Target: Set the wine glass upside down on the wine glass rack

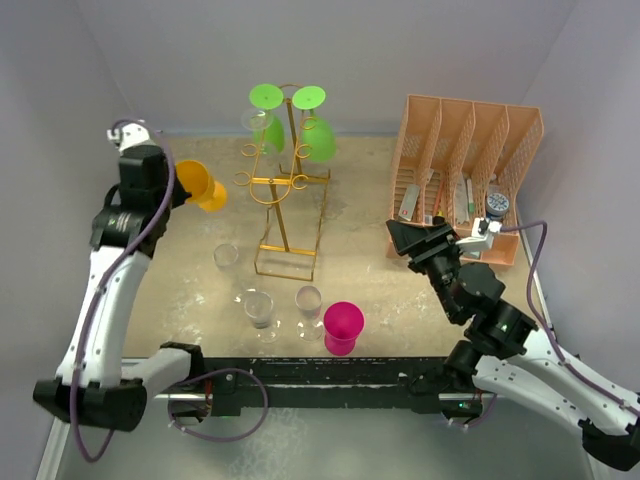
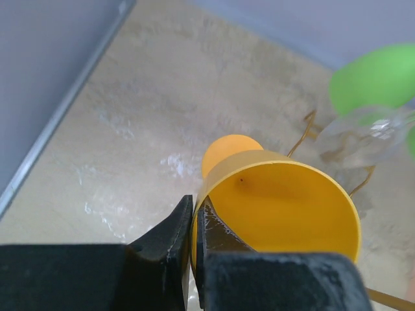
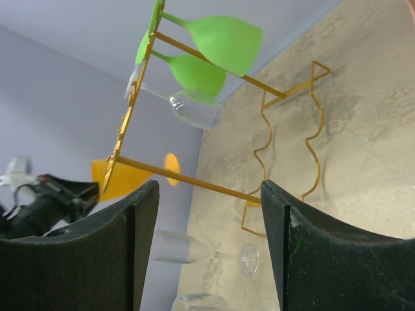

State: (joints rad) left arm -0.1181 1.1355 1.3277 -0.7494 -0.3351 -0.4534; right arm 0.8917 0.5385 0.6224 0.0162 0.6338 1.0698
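Observation:
My left gripper (image 1: 178, 185) is shut on the rim of a yellow-orange wine glass (image 1: 205, 186). It holds the glass on its side above the table, left of the gold wire wine glass rack (image 1: 285, 205). In the left wrist view one finger (image 2: 174, 228) is outside the rim and the other inside the yellow bowl (image 2: 285, 201). The glass's foot points toward the rack's wires (image 2: 310, 124). My right gripper (image 1: 412, 240) is open and empty to the right of the rack. Its view looks between the fingers (image 3: 209, 188) at the rack's post (image 3: 194, 178) and the yellow glass (image 3: 104, 178).
Two green glasses (image 1: 320, 138) and one clear glass (image 1: 250, 120) hang upside down on the rack. Three clear glasses (image 1: 259, 306) and a pink glass (image 1: 343, 327) stand on the table near the front. A peach mesh organizer (image 1: 465, 130) stands at the back right.

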